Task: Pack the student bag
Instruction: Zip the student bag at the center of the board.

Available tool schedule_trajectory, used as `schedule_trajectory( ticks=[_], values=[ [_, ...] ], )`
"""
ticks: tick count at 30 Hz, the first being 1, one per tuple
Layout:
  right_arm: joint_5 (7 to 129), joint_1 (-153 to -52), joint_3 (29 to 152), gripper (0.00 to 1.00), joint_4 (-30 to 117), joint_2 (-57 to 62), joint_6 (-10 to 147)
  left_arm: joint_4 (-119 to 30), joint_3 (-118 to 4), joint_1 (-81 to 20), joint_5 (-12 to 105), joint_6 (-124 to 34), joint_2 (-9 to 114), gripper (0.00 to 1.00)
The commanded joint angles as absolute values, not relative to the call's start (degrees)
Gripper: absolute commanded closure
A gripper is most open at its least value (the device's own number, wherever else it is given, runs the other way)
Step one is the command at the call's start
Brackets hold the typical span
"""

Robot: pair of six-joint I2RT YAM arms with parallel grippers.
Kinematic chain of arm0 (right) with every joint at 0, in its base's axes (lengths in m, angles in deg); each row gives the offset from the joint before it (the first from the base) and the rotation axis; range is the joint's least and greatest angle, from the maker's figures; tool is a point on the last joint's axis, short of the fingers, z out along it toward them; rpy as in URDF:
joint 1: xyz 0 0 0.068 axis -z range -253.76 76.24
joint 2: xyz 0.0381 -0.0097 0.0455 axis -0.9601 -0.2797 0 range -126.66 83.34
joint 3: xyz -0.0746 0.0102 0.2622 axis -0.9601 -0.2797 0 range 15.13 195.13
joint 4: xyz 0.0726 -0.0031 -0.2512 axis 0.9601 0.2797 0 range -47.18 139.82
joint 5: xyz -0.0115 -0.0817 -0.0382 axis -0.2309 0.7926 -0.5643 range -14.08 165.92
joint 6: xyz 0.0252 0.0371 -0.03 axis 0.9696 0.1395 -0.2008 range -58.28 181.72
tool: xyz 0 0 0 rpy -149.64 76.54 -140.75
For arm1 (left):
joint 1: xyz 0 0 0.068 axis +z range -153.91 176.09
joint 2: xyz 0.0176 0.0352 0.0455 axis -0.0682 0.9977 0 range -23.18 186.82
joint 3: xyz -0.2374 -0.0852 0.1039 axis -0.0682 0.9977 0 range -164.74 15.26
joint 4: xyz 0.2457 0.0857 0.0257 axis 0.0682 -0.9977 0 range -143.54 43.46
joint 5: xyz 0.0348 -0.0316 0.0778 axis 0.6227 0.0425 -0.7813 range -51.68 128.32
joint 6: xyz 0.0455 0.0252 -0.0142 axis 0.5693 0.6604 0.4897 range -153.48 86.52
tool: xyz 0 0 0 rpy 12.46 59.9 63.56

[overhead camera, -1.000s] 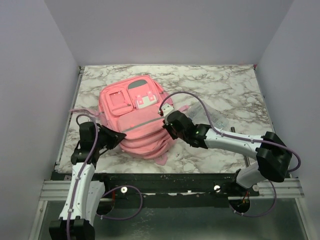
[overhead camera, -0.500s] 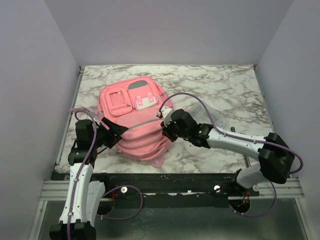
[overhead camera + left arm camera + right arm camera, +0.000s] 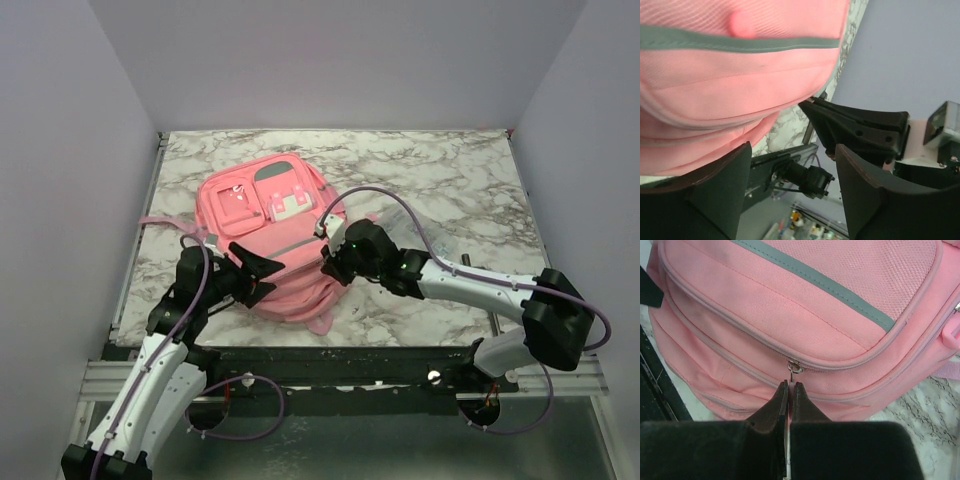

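The student bag (image 3: 268, 210), a pink backpack with grey trim, lies flat on the marble table with its front pockets up. At the bag's near right side my right gripper (image 3: 328, 268) is shut on a metal zipper pull (image 3: 792, 372). The pull hangs from a closed zipper line on the bag (image 3: 805, 305), pinched between the right gripper (image 3: 790, 386) fingertips. My left gripper (image 3: 264, 280) stands open at the bag's near left edge. In the left wrist view nothing lies between the left gripper (image 3: 792, 150) fingers, and the bag (image 3: 740, 65) bulges just above them.
A pink strap (image 3: 160, 222) trails off the bag's left side toward the table's left edge. Something clear and flat (image 3: 437, 243) lies right of the bag under the right arm's cable. The metal rail (image 3: 340, 360) runs along the near edge.
My left gripper has opened and swung right along the bag's near edge. The right gripper has stayed shut on the zipper pull, shifting slightly left.
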State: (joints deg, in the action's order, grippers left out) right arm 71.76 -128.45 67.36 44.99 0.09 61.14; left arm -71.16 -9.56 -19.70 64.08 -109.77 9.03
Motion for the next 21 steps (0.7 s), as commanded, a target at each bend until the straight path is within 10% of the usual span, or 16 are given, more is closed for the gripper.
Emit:
schedule_trajectory(
  ticks=[1,14,21],
  values=[
    [72.08,-128.87,65.63,0.99,42.68,4.02,61.55,-69.91,-17.74,-21.26,59.58,-97.84,13.18,0.31],
    [64.54,-127.30,62.53,0.99,37.20,5.97,66.69,-72.02,-31.73,-38.23,50.56,-37.49,19.47,0.30],
    [59.70,-125.36,63.83,0.99,35.93,6.37,67.10,-70.33,-29.97,-47.23,42.84,-23.21,31.89,0.58]
  ],
)
